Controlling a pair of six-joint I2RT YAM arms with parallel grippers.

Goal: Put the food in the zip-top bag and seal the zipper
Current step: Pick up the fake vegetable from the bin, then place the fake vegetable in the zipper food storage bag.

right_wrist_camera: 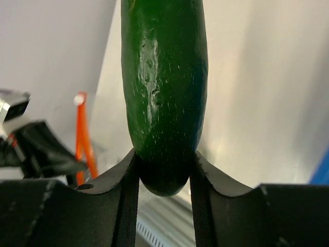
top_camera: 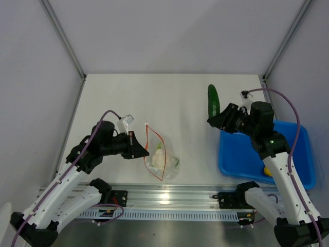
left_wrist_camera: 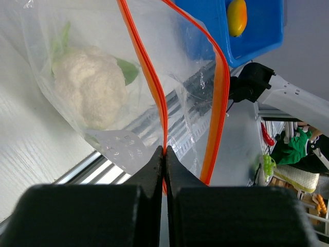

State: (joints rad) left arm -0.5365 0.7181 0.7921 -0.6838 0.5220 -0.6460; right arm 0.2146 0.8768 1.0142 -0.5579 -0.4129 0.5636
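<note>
The clear zip-top bag (top_camera: 163, 160) lies near the table's front, mouth held open. Its orange-red zipper (top_camera: 153, 138) forms a loop. The pale green-white leafy lump (top_camera: 158, 158) is inside the bag, also in the left wrist view (left_wrist_camera: 90, 87). My left gripper (top_camera: 144, 151) is shut on one strip of the zipper (left_wrist_camera: 154, 87). My right gripper (top_camera: 213, 121) is shut on the near end of the dark green cucumber (top_camera: 213, 101), held above the table; it also shows in the right wrist view (right_wrist_camera: 164, 87). The yellow-orange fruit (top_camera: 267, 171) lies in the tray, also visible in the left wrist view (left_wrist_camera: 236, 16).
A blue plastic tray (top_camera: 239, 162) stands at the front right under my right arm. A metal rail (top_camera: 169, 198) runs along the table's near edge. Walls close the back and both sides.
</note>
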